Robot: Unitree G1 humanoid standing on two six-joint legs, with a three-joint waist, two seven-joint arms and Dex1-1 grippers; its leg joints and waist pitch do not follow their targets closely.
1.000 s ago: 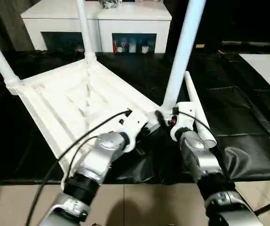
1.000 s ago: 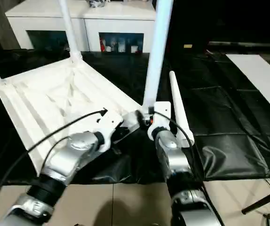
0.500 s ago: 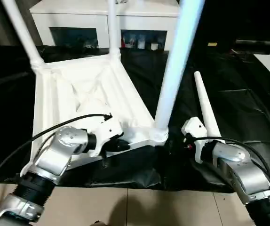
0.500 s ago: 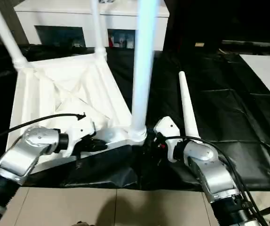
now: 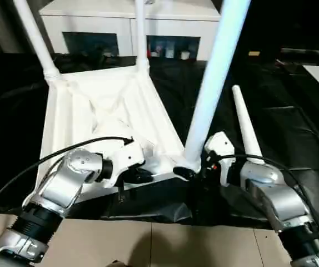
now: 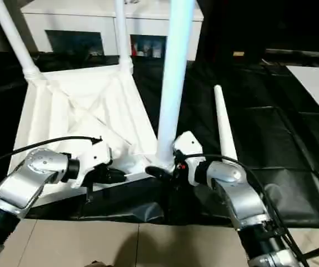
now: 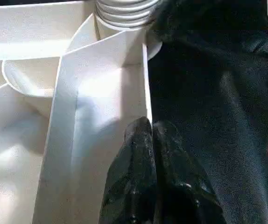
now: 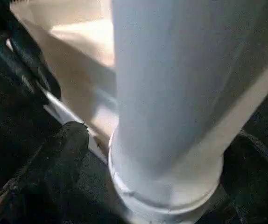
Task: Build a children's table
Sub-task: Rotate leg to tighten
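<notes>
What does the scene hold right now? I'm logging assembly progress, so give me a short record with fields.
work piece: white plastic rectangular tabletop, lying upside down, ribbed underside up
surface: black sheet under the tabletop
legs fitted: three white tube legs standing in corner sockets, nearest one
legs loose: one tapered white tube leg lying on the sheet beside the tabletop
left hand: shut, fingertips at the tabletop's near edge wall
right hand: open, fingers either side of the nearest leg's base
background: white cabinet with glass-fronted shelves
</notes>
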